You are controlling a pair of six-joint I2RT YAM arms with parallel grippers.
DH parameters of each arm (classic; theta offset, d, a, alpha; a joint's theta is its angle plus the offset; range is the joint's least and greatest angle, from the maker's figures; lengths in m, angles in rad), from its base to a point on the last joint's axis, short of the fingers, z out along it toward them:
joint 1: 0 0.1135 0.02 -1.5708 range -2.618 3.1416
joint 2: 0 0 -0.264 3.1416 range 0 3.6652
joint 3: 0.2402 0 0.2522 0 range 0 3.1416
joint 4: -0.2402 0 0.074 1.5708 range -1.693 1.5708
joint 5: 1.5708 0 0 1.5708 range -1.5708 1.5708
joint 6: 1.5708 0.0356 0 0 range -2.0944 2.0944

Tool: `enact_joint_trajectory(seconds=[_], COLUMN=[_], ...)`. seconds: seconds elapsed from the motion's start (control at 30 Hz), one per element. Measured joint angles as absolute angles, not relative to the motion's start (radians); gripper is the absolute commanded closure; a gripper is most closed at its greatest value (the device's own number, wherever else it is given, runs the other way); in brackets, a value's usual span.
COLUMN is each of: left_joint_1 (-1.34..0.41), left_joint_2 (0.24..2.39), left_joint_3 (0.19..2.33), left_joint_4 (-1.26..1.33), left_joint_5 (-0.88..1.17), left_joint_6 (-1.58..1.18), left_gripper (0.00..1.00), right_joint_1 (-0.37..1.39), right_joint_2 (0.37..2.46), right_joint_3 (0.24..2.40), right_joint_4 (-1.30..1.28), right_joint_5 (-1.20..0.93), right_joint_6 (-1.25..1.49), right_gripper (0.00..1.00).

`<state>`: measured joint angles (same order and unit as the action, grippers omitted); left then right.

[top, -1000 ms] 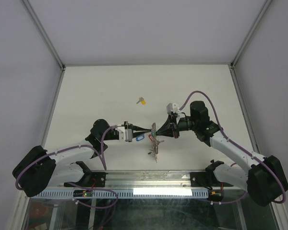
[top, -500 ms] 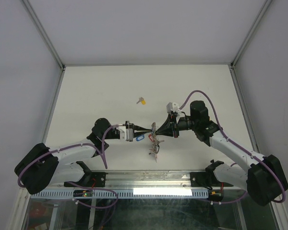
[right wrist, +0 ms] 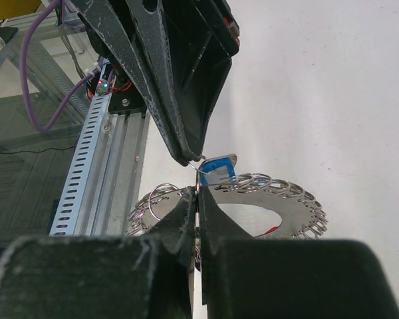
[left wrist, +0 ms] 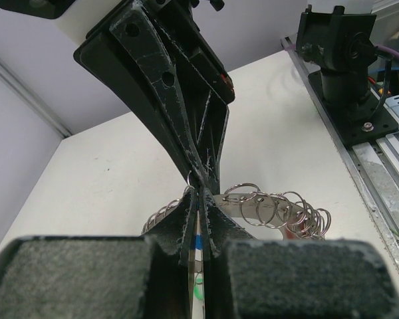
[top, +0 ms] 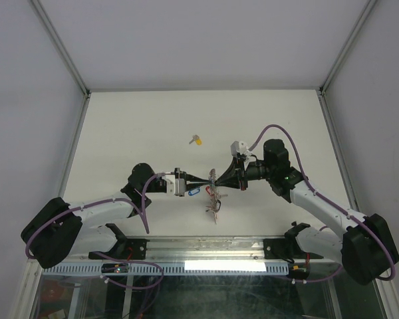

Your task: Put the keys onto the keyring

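My left gripper and right gripper meet tip to tip above the table's front middle. The right gripper is shut on the edge of the keyring, a flat silver ring fringed with small wire rings, keys and coloured tags. The keyring hangs below the tips. The left gripper is shut on the small wire ring of the blue-tagged key, right at the keyring's rim. The blue tag hangs under the left fingers. The yellow-tagged key lies loose on the table further back.
A metal rail with cable duct runs along the near edge, also in the right wrist view. The right arm's base stands on it. White walls with metal frame posts close in the table on three sides.
The left gripper has edged slightly right, closer against the right gripper's tip. The keyring has shifted a little under the tips. Both grips are unchanged.
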<state>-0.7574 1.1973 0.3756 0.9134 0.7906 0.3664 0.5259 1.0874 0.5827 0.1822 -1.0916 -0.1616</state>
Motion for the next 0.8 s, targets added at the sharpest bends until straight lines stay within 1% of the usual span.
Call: enact_joint_trajectory(seconds=[0.8], left_joint_1=[-0.757], left_joint_2=[1.199], left_joint_3=[0.404], left_joint_4=[0.836], left_joint_5=[0.786], left_joint_6=[0.387], left_gripper=[1.00], right_joint_1=[0.526], right_joint_2=[1.083], right_joint_3=[0.575], right_joint_4=[0.183], right_joint_5=[-1.095], right_joint_6=[-0.163], right_gripper=[1.00])
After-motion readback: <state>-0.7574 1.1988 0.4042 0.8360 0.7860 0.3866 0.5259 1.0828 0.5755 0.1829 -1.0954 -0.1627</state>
